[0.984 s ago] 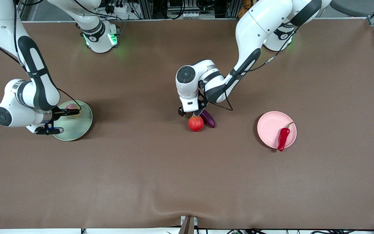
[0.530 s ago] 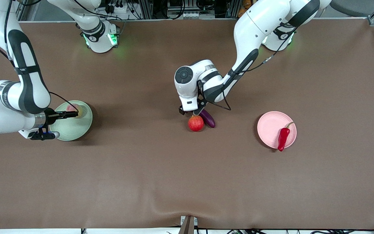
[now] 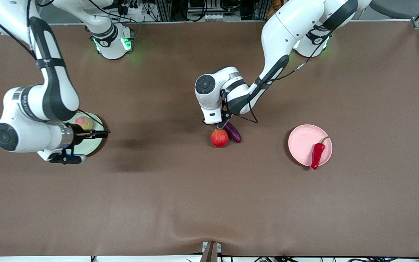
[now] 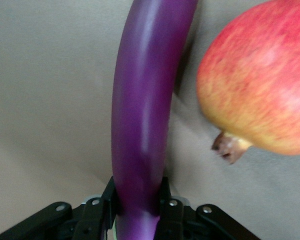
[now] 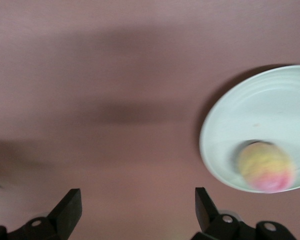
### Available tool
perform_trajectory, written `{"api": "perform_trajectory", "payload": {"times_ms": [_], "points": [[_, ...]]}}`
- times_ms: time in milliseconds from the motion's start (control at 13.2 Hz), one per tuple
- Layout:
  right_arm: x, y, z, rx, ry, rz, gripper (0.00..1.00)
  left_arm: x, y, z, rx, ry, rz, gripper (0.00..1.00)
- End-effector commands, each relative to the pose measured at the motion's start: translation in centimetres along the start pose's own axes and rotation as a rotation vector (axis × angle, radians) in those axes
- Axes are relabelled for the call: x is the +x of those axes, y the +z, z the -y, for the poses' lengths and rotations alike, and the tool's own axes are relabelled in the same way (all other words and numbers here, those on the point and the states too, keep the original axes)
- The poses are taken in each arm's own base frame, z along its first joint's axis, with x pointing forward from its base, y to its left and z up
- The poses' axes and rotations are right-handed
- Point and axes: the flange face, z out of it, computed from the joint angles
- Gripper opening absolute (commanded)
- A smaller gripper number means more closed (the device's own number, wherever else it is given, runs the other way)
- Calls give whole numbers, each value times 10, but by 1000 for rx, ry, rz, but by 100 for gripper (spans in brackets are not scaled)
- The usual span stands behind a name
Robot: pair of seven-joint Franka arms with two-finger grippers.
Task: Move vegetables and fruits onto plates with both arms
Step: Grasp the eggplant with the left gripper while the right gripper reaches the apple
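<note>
Pinching eggplant (image 4: 140, 115) beside pomegranate (image 4: 260, 75): left gripper (image 4: 137, 207); right gripper (image 5: 135, 210) spread, above table.

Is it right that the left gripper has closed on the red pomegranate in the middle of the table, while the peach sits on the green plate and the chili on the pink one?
Not quite. The left gripper is shut on the eggplant, as the left wrist view shows; the pomegranate lies free beside it. The rest holds: the peach sits on the green plate and the chili on the pink plate.

Purple eggplant (image 3: 233, 132), red-orange pomegranate (image 3: 219, 138), red chili (image 3: 317, 154), pink plate (image 3: 302, 143), pale-green plate (image 3: 90, 145)
</note>
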Motion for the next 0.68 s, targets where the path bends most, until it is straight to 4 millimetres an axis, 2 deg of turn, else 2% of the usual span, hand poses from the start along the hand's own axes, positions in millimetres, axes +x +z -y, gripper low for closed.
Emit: {"api": "perform_trajectory", "payload": {"times_ms": [0,151,227,378,454,605], "points": [[8,-10,9,72,71,-3,100,-16,-19,19,96,18,-71,0],[5,-9,25,66,115,-3,100,-28,-29,46,237,73,-127,0],[6,-12,36,65,158,-10,100,-17,-42,52,269,96,-141,0],[3,-15,75,72,254,-17,100,14,-59,63,325,216,-142,0],[2,-11,103,122,297,5,100,32,-71,69,342,309,-136,0],[9,-3,140,213,382,49,100,84,-87,81,355,435,-118,0]]}}
